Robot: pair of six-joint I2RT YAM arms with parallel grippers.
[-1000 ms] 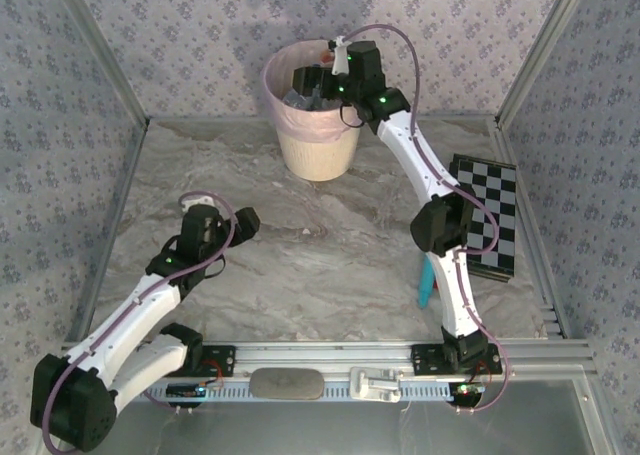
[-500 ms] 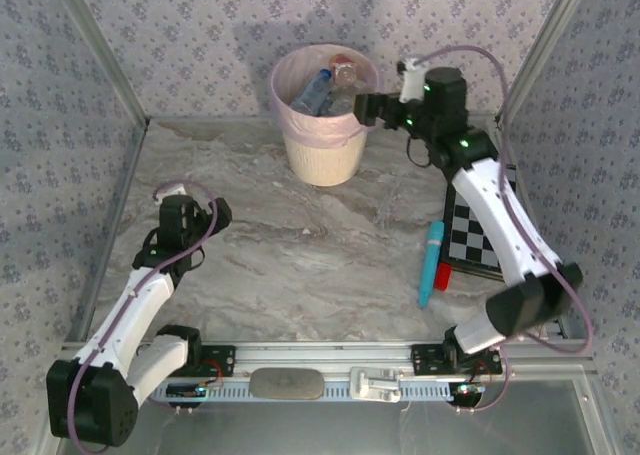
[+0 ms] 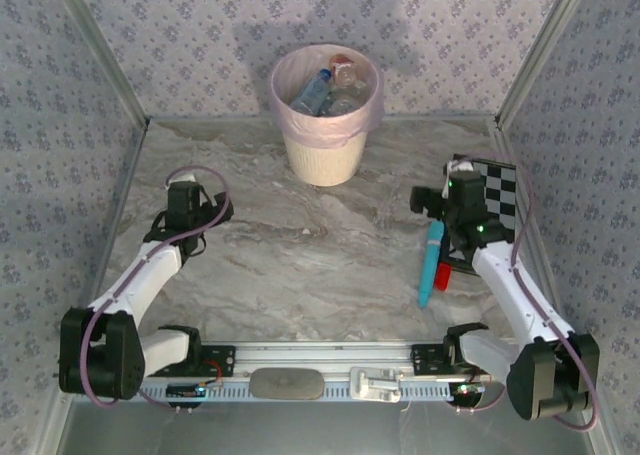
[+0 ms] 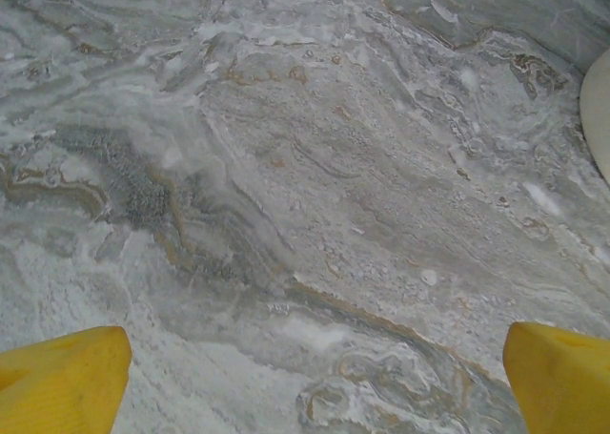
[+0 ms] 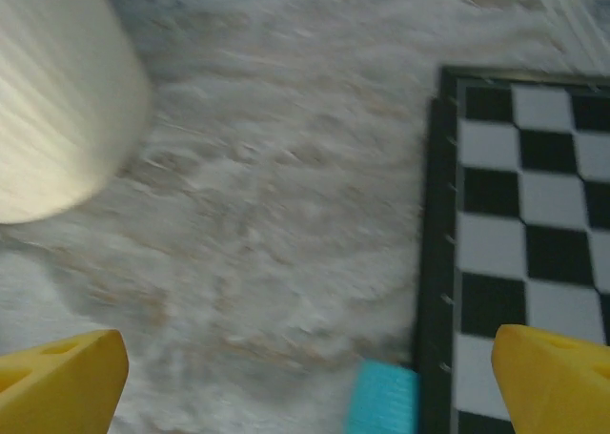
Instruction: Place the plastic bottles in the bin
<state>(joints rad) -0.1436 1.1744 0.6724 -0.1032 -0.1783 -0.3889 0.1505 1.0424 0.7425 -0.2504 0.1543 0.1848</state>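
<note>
Left fingers (image 4: 62, 382): spread wide, gripping nothing; only bare marble tabletop (image 3: 320, 260) lies between them; in the top view they (image 3: 218, 210) sit low over the left part of the tabletop.
Right fingers (image 5: 67, 377): spread wide, gripping nothing; in the top view they (image 3: 425, 200) sit low over the right part of the tabletop, just beside the chequered board.
Plastic bottles (image 3: 325, 90): lying inside the bin; a clear one with a blue cap and label rests against its left side; another with a reddish top lies behind it; the total cannot be told; all are well apart from both pairs of fingers.
Bin (image 3: 322, 160): upright at the far middle of the tabletop; pink liner folded over its rim; ahead and right of the left fingers, ahead and left of the right fingers; the right wrist view shows its cream wall (image 5: 57, 119), blurred, beyond the left-hand finger.
Turquoise stick (image 3: 430, 265): lying flat just behind the right fingers, alongside the board's edge; in the right wrist view its tip (image 5: 381, 401) lies between the fingers, nearer the right-hand one.
Chequered board (image 3: 495, 215): flat on the tabletop to the right of the right fingers; in the right wrist view its dark frame (image 5: 434, 215) runs ahead of the right-hand finger.
</note>
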